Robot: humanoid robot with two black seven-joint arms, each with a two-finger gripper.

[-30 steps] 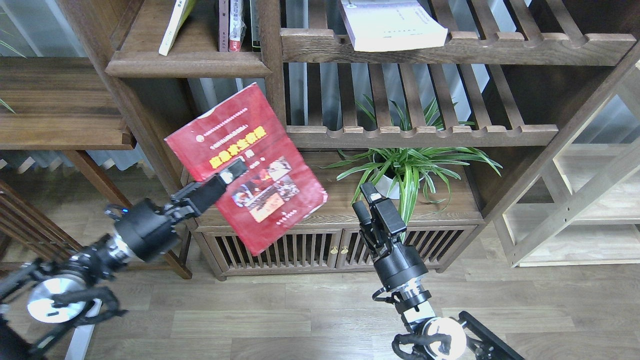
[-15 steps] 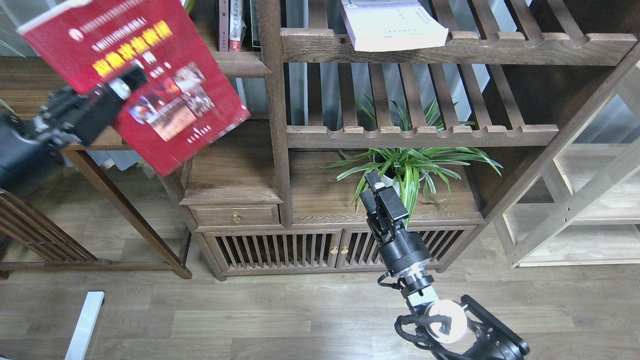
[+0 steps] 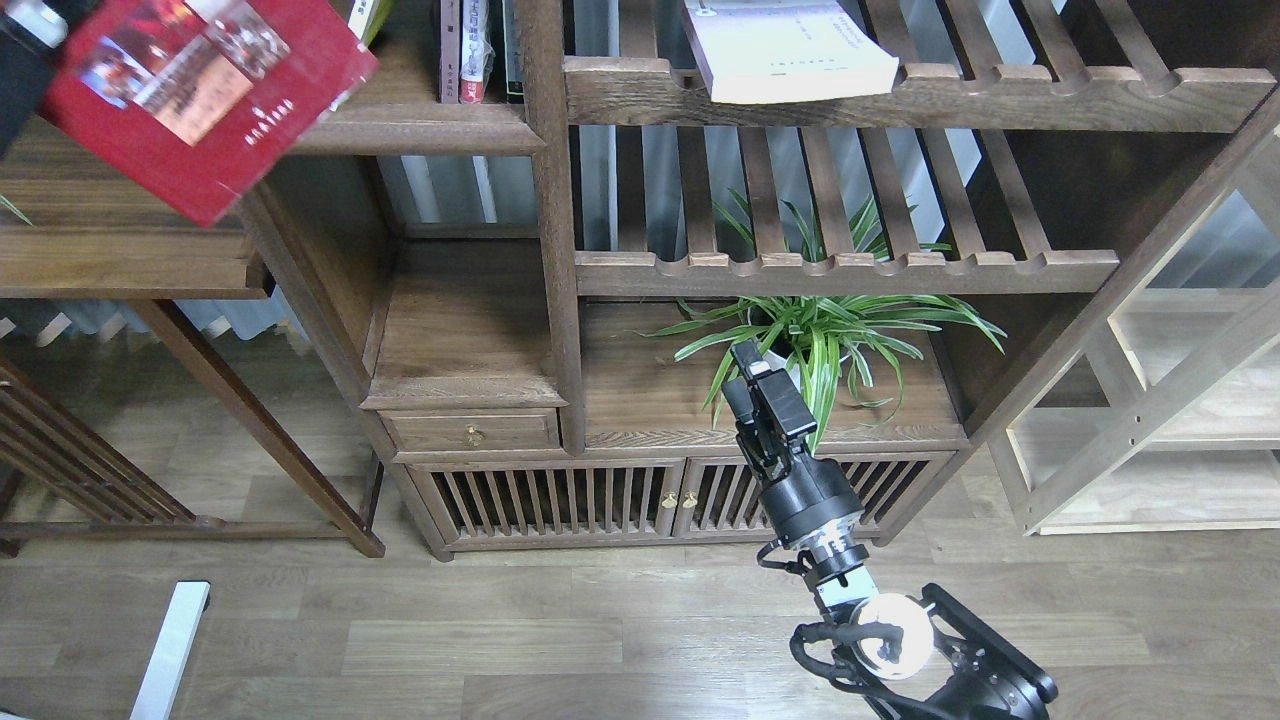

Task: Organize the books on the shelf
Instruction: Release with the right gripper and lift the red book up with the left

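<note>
One red book (image 3: 200,90) hangs tilted at top left, clamped in the left gripper (image 3: 25,35); one white book (image 3: 790,45) lies on a slatted rack (image 3: 915,95); the right gripper's (image 3: 765,385) jaws can't be told.

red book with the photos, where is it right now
In the head view the red book is at the top-left corner, tilted, partly cut off by the frame edge, in front of the left end of the shelf.
</note>
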